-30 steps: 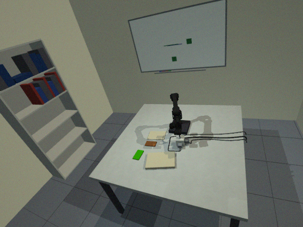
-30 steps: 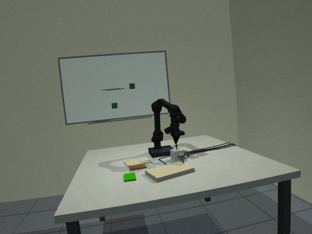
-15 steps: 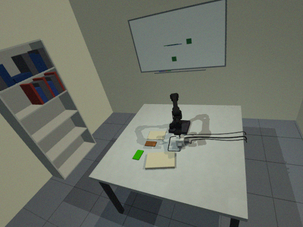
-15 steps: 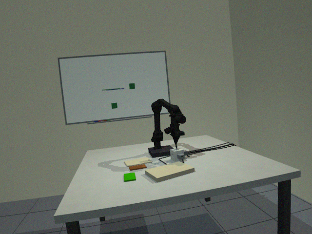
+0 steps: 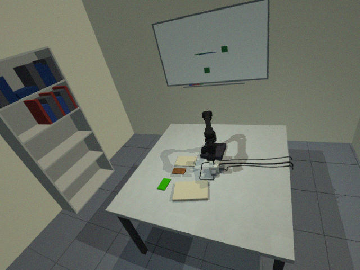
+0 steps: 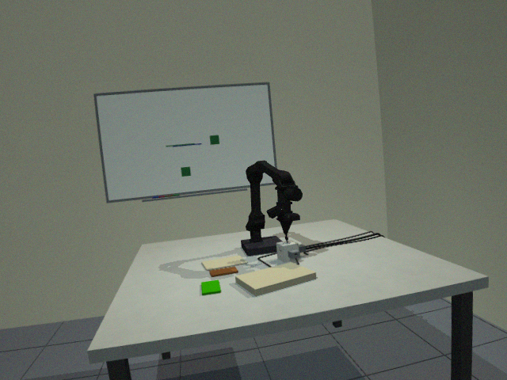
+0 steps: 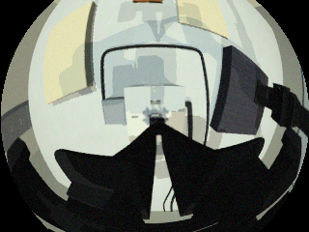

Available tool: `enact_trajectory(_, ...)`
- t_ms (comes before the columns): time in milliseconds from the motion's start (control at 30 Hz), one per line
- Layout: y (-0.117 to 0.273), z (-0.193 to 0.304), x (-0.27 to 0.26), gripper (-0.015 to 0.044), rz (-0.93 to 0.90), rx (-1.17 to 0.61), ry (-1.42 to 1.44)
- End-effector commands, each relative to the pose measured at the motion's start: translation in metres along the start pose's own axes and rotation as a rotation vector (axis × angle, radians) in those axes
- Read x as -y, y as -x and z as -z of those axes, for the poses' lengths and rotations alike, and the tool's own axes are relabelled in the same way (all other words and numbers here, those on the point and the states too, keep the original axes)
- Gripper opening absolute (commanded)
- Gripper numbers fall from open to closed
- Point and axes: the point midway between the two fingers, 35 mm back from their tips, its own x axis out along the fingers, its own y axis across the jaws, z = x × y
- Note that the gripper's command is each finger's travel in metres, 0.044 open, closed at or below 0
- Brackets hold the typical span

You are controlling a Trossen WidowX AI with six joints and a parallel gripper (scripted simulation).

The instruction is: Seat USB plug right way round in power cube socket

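Observation:
The white power cube (image 5: 214,166) (image 6: 283,250) (image 7: 137,99) stands on the table in front of the arm's base. My gripper (image 5: 213,162) (image 6: 286,238) (image 7: 157,130) points straight down over the top of the cube. Its fingertips are nearly together, shut on the USB plug (image 7: 156,118), a small grey piece at the cube's top socket. The fingers hide much of the plug. I cannot tell how deep it sits or which way round it is. A grey plug block (image 5: 213,171) (image 6: 294,254) (image 7: 114,112) sticks out from one side of the cube.
Black cables (image 5: 255,163) run from the cube to the table's edge; another cable (image 7: 102,72) loops around it. Near it lie a thick cream block (image 5: 190,190) (image 6: 276,279) (image 7: 70,53), a thin cream pad (image 5: 185,160) (image 7: 203,14), a brown piece (image 5: 178,170) and a green piece (image 5: 164,184) (image 6: 211,287).

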Motion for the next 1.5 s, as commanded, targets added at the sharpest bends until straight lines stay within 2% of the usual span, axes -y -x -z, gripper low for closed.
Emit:
enact_trajectory(0,-0.0011,-0.0007,-0.0003,0.0,-0.001,0.005,-0.004)
enact_trajectory(1467,-0.0063,-0.0005,-0.0003,0.0,-0.001,0.005,-0.004)
